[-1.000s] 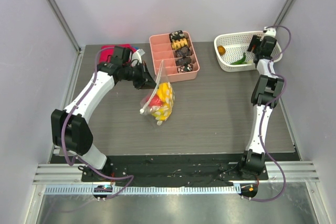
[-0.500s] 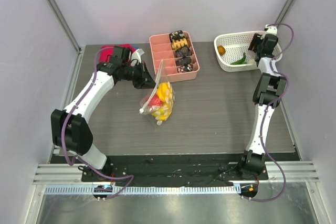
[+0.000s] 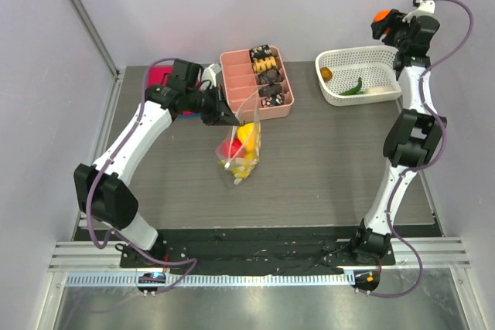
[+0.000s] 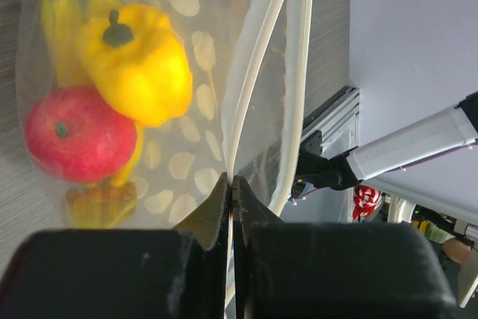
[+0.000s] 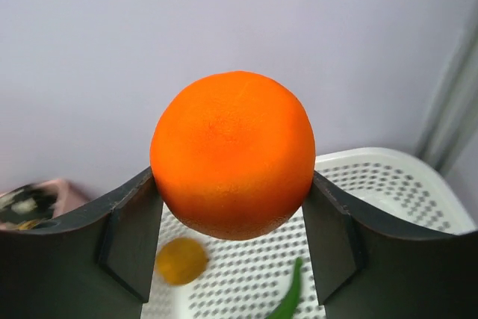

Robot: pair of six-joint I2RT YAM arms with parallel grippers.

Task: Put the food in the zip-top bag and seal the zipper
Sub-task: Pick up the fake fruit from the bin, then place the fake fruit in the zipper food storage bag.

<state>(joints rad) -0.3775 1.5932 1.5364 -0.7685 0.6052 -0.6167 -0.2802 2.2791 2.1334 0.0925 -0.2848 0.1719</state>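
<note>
Top view: left gripper [image 3: 223, 116] pinches the zip-top bag [image 3: 241, 152] just in front of the pink tray [image 3: 232, 75]. Right gripper [image 3: 384, 24] holds the orange [image 3: 381, 15] aloft, well right of that tray.

Left wrist: jaws clenched on the zipper [image 4: 258, 72], with the yellow pepper [image 4: 138, 61] and red apple [image 4: 71, 136] inside the bag.

Right wrist: fingers [image 5: 127, 237] clasp the orange.

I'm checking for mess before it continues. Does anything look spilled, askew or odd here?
Nothing stands out. The zip-top bag is held up by its edge in the shut left gripper, pepper and apple inside; the right gripper holds an orange above the basket.
</note>
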